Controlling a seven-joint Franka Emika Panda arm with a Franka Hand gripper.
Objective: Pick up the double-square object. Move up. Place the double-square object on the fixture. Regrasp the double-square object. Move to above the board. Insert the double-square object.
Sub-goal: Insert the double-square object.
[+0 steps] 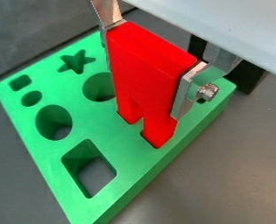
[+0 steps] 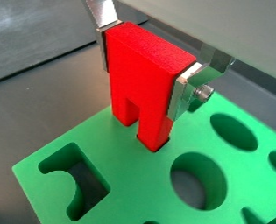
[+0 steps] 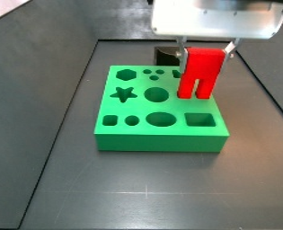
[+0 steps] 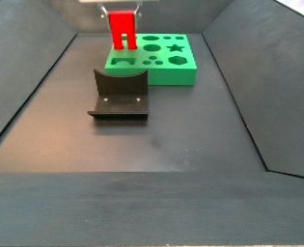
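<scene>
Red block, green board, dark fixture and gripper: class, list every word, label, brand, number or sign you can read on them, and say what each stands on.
None: no readable text appears in any view.
Red block, held in the gripper over the board: plain, unmarked.
Green board: only shaped cutouts, no lettering.
Dark fixture: no label visible.

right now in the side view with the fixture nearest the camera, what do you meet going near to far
fixture → board → double-square object, held prongs-down in the gripper over the board's left edge, midway along
</scene>
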